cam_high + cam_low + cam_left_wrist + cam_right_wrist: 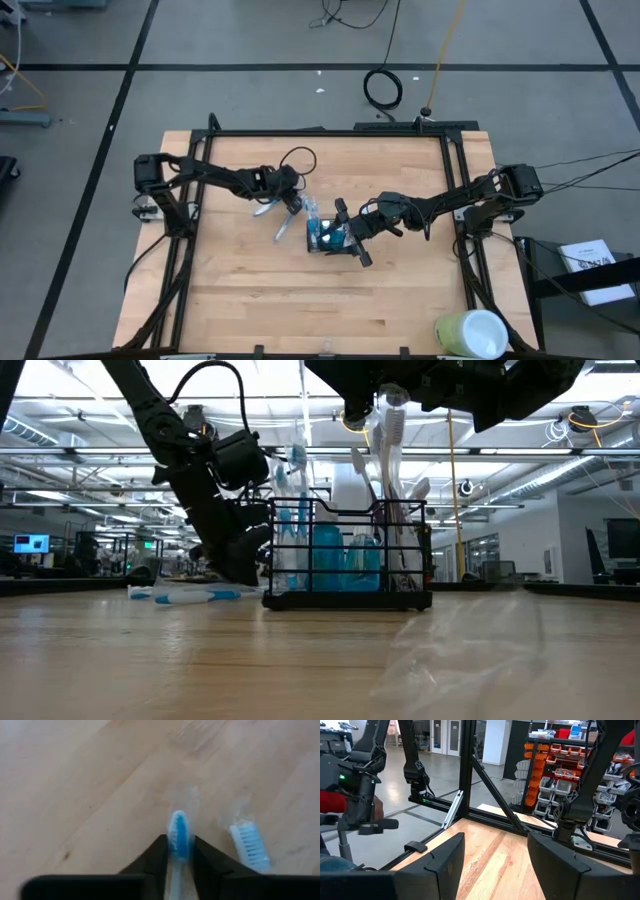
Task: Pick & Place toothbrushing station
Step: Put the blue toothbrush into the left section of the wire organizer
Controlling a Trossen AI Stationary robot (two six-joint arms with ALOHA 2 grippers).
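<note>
My left pincer (179,851) is down at the table, clamped on a blue toothbrush (178,834), with a second brush (248,845) lying loose just beside it. The wire holder (346,552) sits mid-table, already stocked with brushes and blue bottles. My right pincer (349,234) hovers over it, fingers apart. By my reckoning, two brushes remain.

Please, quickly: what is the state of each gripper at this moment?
Left gripper: closed on a blue toothbrush, low over the table beside the toothbrushing station.
Right gripper: open, holding nothing, above the station.
</note>
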